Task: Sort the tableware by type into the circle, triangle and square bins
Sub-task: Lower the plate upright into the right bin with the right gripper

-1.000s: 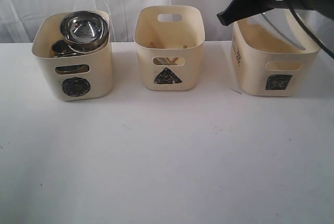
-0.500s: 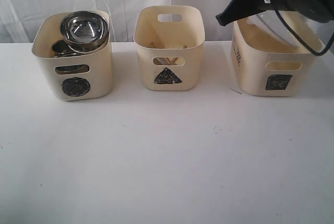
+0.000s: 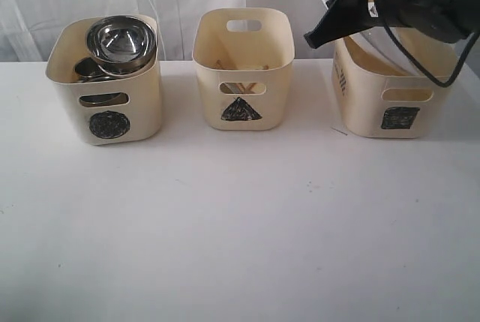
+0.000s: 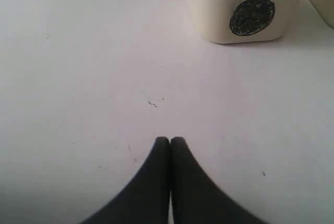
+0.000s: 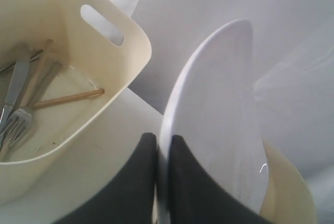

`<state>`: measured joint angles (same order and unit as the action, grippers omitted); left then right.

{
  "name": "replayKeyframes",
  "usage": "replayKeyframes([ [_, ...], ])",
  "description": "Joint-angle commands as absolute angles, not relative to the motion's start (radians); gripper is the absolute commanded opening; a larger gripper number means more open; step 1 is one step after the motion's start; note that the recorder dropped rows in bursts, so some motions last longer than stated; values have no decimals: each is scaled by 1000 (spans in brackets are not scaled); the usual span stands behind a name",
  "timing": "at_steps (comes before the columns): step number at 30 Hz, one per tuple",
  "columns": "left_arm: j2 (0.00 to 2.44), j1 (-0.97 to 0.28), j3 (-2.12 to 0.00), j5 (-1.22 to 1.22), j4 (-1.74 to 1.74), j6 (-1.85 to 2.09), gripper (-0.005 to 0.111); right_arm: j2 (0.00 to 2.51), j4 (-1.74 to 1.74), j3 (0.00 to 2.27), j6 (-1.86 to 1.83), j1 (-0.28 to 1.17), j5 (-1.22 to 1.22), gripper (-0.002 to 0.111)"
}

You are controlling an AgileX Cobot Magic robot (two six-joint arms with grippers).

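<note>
The right hand [image 5: 163, 139] is clamped on the rim of the plate [image 5: 219, 109]. The edge is pinched between its two fingers, and the plate stands on edge, reaching up and away from the fingertips. In the exterior view this hand hangs above the square bin [image 3: 375, 104], with the plate tilted at the bin's mouth. I cannot tell whether the plate touches the bin.

Beside it, the triangle bin [image 3: 241, 74] holds a fork [image 5: 18, 122], a knife [image 5: 15, 85] and a chopstick [image 5: 68, 97] on its floor. The circle bin [image 3: 112, 104] holds a steel bowl [image 3: 120, 40] on top of its load.

The left hand [image 4: 170, 140] is closed, its fingers pressed together and empty. It is low over the bare counter [image 3: 240, 217], well short of the circle bin.
</note>
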<state>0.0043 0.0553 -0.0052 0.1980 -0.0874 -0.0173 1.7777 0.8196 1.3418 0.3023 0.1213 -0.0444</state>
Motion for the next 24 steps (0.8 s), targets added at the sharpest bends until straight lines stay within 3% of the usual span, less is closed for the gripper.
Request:
replayKeyframes([
  [1, 0, 57, 0, 194, -95, -21, 0, 1780, 843, 1354, 290, 119, 0, 0],
  [11, 0, 57, 0, 194, -95, -21, 0, 1790, 841, 1354, 322, 119, 0, 1],
  [18, 0, 57, 0, 194, -95, -21, 0, 1788, 807, 1354, 322, 119, 0, 21],
  [24, 0, 57, 0, 194, -95, -21, 0, 1760, 800, 1354, 324, 119, -10, 23],
])
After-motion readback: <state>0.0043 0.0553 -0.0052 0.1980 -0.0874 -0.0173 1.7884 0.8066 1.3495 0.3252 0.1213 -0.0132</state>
